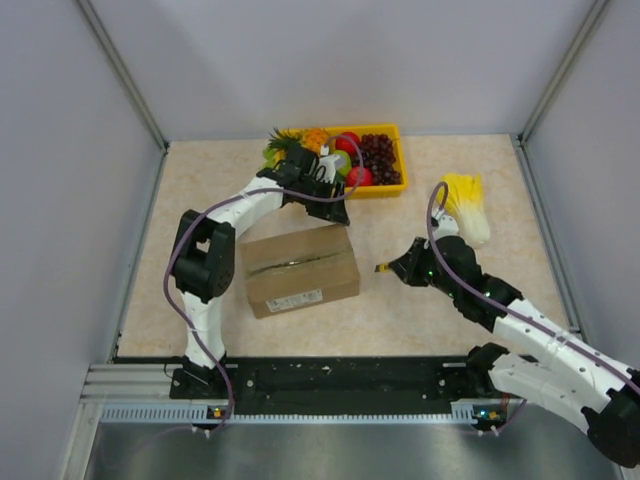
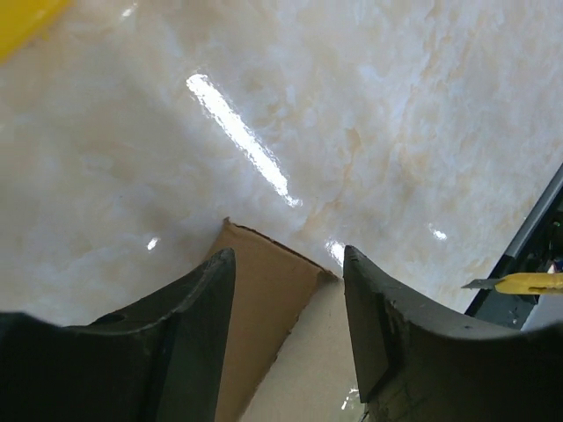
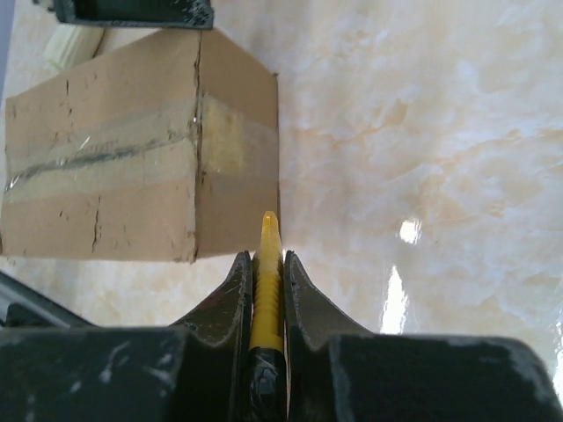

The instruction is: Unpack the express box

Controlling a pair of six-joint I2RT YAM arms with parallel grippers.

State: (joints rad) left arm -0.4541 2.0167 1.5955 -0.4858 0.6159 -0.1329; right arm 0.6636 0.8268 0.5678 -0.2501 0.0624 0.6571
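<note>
The express box (image 1: 300, 262) is a brown carton lying mid-table, its top seam taped and a white label (image 1: 298, 298) on its near side. My left gripper (image 1: 335, 212) hovers open over the box's far right corner. In the left wrist view that corner (image 2: 264, 290) shows between the spread fingers (image 2: 202, 299) of the left gripper (image 2: 288, 255). My right gripper (image 1: 392, 268) is just right of the box, shut on a yellow utility knife (image 3: 266, 255). The knife tip points at the box's taped end (image 3: 132, 158). The knife also shows in the left wrist view (image 2: 526, 283).
A yellow tray (image 1: 392, 130) of fruit stands at the back, just behind the left gripper. A yellow and white leafy bundle (image 1: 468, 205) lies at the right, behind the right arm. Grey walls close in the table on three sides.
</note>
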